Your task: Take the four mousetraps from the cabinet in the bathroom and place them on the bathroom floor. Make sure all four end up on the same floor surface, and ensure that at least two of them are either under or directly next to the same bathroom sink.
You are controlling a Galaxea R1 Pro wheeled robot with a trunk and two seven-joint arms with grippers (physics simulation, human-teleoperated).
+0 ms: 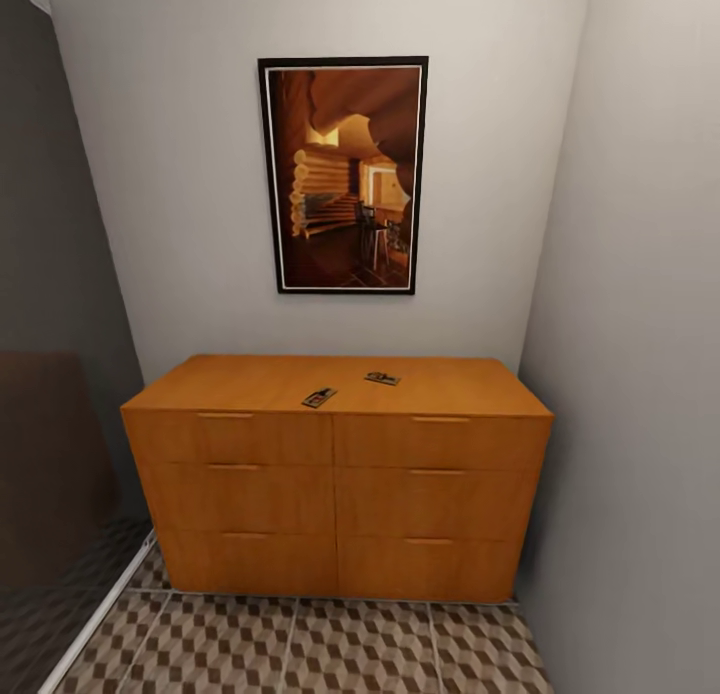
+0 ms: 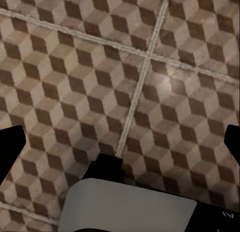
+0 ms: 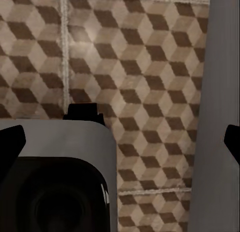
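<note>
2 mousetraps [image 1: 319, 398] [image 1: 382, 378] lie apart on the cabinet [image 1: 335, 494] top. Both grippers [image 2: 120, 142] [image 3: 120, 142] hang spread wide above the bathroom floor [image 2: 75, 66].

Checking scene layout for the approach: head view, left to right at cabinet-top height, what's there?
Dark panel at the left edge → cabinet → on its top the left mousetrap → the right mousetrap → grey side wall.
</note>
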